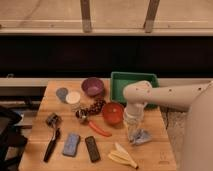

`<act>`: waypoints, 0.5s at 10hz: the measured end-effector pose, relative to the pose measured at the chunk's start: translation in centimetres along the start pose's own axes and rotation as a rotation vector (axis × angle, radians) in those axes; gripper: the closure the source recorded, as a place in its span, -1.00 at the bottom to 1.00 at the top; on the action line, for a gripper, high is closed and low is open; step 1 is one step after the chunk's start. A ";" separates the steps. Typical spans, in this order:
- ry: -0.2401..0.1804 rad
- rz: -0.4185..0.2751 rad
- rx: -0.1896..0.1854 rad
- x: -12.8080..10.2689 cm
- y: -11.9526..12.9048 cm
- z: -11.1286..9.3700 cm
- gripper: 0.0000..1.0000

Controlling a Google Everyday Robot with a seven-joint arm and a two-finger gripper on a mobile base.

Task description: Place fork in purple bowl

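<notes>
The purple bowl (93, 86) stands at the back of the wooden table (40, 115), left of the green bin. My white arm reaches in from the right. Its gripper (133, 131) points down at the table just right of the red-orange bowl (113, 113), far from the purple bowl. The fork does not show; it may be hidden under the gripper. A crumpled bluish-grey thing (143, 136) lies right beside the gripper.
A green rectangular bin (133, 82) stands at the back right. Dark grapes (95, 106), an orange carrot (100, 130), a black-handled tool (51, 145), a blue pad (71, 144), a black bar (92, 149) and a yellow peel (123, 156) lie about the table.
</notes>
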State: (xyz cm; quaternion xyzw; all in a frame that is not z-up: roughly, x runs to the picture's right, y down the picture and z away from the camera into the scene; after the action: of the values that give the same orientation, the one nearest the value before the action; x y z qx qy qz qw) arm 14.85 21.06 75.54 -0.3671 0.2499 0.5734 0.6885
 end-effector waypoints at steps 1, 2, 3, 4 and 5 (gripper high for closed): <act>-0.058 0.018 -0.024 -1.2 -0.7 -1.6 1.00; -0.103 0.035 -0.047 -2.1 -1.4 -2.8 1.00; -0.153 0.061 -0.072 -3.1 -2.6 -4.2 1.00; -0.202 0.082 -0.096 -4.4 -3.6 -5.6 1.00; -0.252 0.099 -0.116 -6.2 -4.5 -7.5 1.00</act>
State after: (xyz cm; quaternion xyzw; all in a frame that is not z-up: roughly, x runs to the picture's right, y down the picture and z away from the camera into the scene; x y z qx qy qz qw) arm 18.45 11.03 76.67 -0.3184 0.1456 0.6616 0.6631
